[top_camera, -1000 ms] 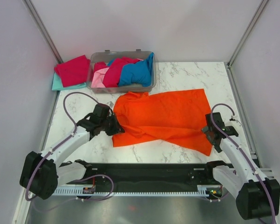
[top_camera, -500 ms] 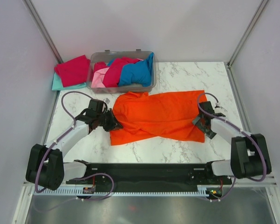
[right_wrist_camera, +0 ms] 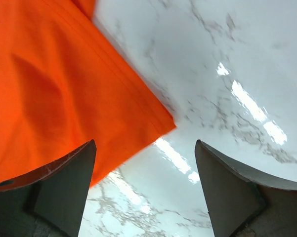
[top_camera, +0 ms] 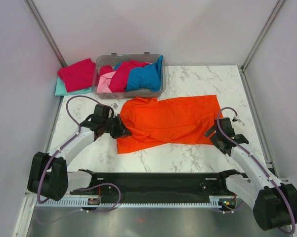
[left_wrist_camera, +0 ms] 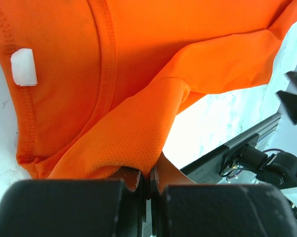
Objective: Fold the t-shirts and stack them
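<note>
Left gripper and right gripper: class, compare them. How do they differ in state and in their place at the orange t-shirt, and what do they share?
The left gripper is shut, pinching a fold of the orange t-shirt; the right gripper stands open, holding nothing. The left gripper is at the shirt's left edge near the collar; the right gripper is at its right corner, partly over bare table. Both sit low at the same shirt.

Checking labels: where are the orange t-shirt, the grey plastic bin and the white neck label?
orange t-shirt (top_camera: 173, 121), top view, middle of its body.
grey plastic bin (top_camera: 128, 94), top view, front wall.
white neck label (left_wrist_camera: 23, 66), left wrist view, its centre.
</note>
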Controlling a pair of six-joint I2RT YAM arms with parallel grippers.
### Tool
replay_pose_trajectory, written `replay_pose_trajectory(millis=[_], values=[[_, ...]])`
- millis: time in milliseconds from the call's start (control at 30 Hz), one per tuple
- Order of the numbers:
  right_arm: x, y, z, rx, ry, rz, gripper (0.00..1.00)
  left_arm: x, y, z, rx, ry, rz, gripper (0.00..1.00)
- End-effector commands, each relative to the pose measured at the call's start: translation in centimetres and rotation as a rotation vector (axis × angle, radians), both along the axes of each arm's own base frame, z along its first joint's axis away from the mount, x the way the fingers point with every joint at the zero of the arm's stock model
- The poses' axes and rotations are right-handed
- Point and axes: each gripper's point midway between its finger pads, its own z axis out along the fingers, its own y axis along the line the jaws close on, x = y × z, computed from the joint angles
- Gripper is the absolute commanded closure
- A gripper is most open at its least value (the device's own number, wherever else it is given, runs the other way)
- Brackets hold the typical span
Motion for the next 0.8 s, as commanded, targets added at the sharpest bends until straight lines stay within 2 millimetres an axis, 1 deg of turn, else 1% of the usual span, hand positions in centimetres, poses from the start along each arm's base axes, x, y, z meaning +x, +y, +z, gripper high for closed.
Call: replay_pose_trajectory(millis=[0, 33, 133, 167, 200, 367, 467, 500, 567, 600, 667, 700, 767], values=[[-2.7, 0.2, -1.9, 0.055, 0.055, -0.062, 0.12, 0.3, -0.4, 1.1, -0.029, -0.06, -0.036, 0.98], [-3.0, 0.2, -2.3, 0.061, 0.059, -0.068, 0.13, 0.3, -0.3, 1.1, -0.028, -0.063, -0.033, 0.98], [-2.9, 0.3, -2.6, 0.063, 0.06, -0.072, 0.18, 0.2, -0.2, 0.9, -0.023, -0.063, -0.03, 0.98], [-2.5, 0.1, -2.7, 0.055, 0.054, -0.078, 0.19, 0.1, -0.1, 0.8, -0.019, -0.063, -0.028, 0.98], [-1.8, 0.2, -2.4, 0.052, 0.028, -0.07, 0.2, 0.1, -0.1, 0.8, -0.019, -0.064, -0.027, 0.98], [-0.4, -0.5, -2.4, 0.0, 0.008, -0.079, 0.21, 0.1, 0.0, 0.8, -0.015, -0.068, -0.027, 0.98], [0.2, -0.6, -2.7, -0.005, 0.006, -0.082, 0.27, 0.2, 0.1, 0.8, -0.011, -0.068, -0.022, 0.98], [0.3, -0.6, -2.7, -0.009, 0.004, -0.083, 0.33, 0.1, 0.1, 0.7, -0.009, -0.067, -0.024, 0.98], [0.4, -0.6, -3.1, -0.008, 0.0, -0.086, 0.37, 0.2, 0.1, 0.6, -0.008, -0.065, -0.022, 0.98], [0.4, -0.6, -3.2, -0.006, -0.002, -0.085, 0.44, 0.2, 0.1, 0.6, -0.006, -0.067, -0.022, 0.98], [0.3, -0.5, -3.4, -0.001, -0.001, -0.087, 0.51, 0.2, 0.1, 0.6, -0.004, -0.065, -0.019, 0.98], [0.3, -0.6, -3.4, -0.001, -0.002, -0.089, 0.57, 0.2, 0.1, 0.6, -0.003, -0.066, -0.019, 0.98], [0.0, -0.8, -3.6, -0.009, -0.003, -0.094, 0.6, 0.3, 0.2, 0.5, 0.001, -0.064, -0.016, 0.98]])
